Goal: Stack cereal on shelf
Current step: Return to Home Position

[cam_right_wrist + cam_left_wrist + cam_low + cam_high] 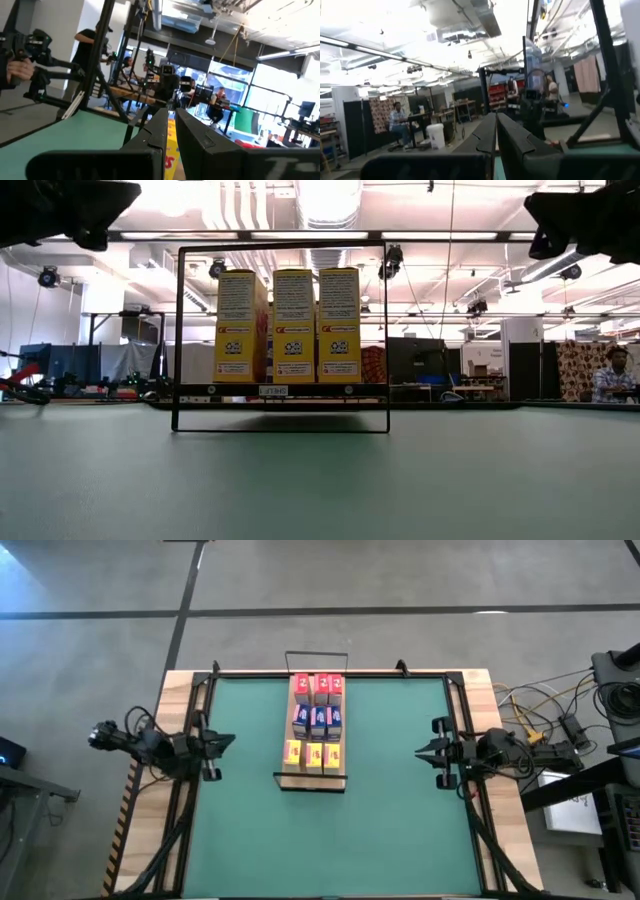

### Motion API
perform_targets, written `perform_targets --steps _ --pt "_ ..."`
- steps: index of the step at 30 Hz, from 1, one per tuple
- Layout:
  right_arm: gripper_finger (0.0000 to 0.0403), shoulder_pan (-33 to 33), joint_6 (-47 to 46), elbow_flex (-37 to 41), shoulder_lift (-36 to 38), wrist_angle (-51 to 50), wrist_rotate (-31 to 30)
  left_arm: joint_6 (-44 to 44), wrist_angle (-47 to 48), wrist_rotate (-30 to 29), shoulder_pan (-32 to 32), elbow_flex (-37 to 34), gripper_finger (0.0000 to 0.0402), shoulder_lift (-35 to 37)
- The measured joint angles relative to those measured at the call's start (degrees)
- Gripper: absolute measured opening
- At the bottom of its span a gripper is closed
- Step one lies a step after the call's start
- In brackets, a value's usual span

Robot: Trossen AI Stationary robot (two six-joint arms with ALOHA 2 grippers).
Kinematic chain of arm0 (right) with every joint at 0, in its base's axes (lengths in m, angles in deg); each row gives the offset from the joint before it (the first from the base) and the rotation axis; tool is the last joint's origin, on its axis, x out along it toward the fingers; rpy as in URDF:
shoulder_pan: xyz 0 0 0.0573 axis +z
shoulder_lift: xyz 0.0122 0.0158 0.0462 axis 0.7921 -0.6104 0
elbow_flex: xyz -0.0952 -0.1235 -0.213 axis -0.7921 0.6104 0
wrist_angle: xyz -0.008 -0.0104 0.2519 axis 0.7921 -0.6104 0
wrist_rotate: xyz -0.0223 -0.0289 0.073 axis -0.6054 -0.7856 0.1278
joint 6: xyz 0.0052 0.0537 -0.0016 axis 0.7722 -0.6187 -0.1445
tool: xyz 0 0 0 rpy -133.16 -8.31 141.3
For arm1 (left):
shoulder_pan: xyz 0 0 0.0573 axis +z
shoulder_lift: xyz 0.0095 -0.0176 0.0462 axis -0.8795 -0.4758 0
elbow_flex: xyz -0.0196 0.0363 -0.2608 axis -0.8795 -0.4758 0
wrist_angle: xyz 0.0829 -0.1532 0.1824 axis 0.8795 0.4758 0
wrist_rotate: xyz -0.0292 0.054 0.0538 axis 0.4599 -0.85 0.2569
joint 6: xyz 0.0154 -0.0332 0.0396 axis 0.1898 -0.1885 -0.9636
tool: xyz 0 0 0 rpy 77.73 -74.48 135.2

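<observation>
Fingers of the left gripper (222,743) and right gripper (428,751) point inward in the high view, with the cereal (318,720) on the shelf (283,778) midway between them, well apart from both. Low view: yellow boxes (293,325) stand upright. Left wrist view: fingers (485,137) nearly touching, empty. Right wrist view: fingers (156,132) likewise narrow, cereal ahead. Any retreat should run high, clear of the shelf.
</observation>
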Motion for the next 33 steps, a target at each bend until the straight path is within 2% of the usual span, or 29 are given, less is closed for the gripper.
perform_targets --steps 10,16,21,33 --pt "0.0027 0.0 1.8 0.0 0.0 -1.5 2.9 2.2 3.4 -2.3 0.0 -2.5 0.0 -0.2" --pt "0.0027 0.0 -4.0 -0.1 -0.9 -3.7 1.0 6.4 4.7 -2.4 0.0 -2.3 0.0 -1.4" --pt "0.0027 0.0 -0.2 -0.2 -1.9 3.1 -3.2 6.5 4.7 -2.4 0.0 -2.2 0.0 -1.9" --pt "0.0027 0.0 -2.2 -0.9 -1.9 2.4 -3.5 6.5 4.9 -2.3 0.0 -2.1 0.0 -2.4"
